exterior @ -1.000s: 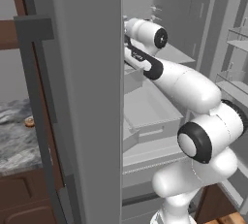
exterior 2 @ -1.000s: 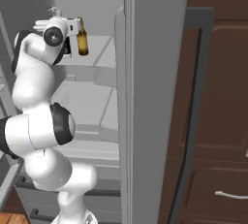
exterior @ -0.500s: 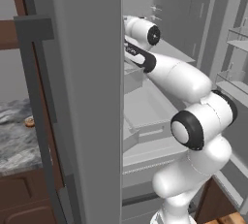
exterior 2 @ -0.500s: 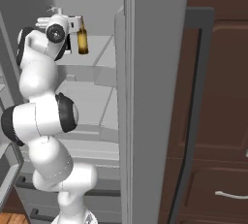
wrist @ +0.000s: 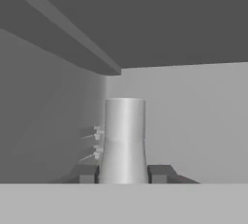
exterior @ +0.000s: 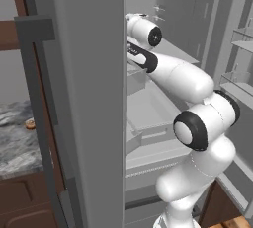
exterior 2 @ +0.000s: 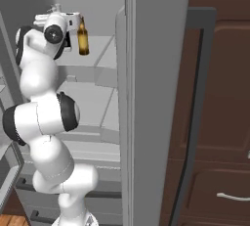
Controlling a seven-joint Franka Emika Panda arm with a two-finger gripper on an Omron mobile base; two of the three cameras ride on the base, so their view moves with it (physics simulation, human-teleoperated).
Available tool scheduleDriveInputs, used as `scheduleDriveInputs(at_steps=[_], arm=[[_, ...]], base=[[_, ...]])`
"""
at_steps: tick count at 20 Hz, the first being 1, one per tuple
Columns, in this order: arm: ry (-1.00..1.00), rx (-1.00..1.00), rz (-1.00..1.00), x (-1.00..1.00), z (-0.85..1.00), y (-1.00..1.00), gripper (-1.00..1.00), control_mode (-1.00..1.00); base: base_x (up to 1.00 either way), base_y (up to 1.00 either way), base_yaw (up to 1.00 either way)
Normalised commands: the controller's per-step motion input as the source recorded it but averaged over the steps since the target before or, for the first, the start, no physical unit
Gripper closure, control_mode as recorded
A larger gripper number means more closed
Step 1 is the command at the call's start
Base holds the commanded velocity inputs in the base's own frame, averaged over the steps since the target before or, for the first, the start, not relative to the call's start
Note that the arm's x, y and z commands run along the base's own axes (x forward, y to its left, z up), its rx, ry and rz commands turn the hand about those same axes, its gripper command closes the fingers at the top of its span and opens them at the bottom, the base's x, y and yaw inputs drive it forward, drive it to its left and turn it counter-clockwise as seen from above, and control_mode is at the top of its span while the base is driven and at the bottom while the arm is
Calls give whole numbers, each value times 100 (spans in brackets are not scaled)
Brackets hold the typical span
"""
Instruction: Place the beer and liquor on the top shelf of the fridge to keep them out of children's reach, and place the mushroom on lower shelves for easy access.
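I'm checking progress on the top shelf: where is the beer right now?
In the right base view the beer stands upright beside the gripper, inside the open fridge near its top, on a white shelf.

beer [exterior 2: 83, 38] reads as glossy amber-brown glass, fridge [exterior: 89, 98] outer skin a matt smooth grey like brushed metal with a pale smooth plastic-looking interior, cabinets [exterior 2: 219, 122] dark brown wood with a satin finish, desk [exterior: 15, 138] at left a mottled grey polished stone.
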Motion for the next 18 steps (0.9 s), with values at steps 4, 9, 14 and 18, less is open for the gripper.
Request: scheduleDriveInputs(at_steps=[4, 9, 14, 18], arm=[[-7, 0, 0, 0, 1, 0, -100, -100], [-1, 0, 0, 0, 0, 0, -100, -100], [0, 0, 0, 0, 12, 0, -100, -100], [0, 0, 0, -34, 39, -1, -100, -100]], base=[[0, 0, 0], [0, 0, 0], [0, 0, 0], [0, 0, 0]])
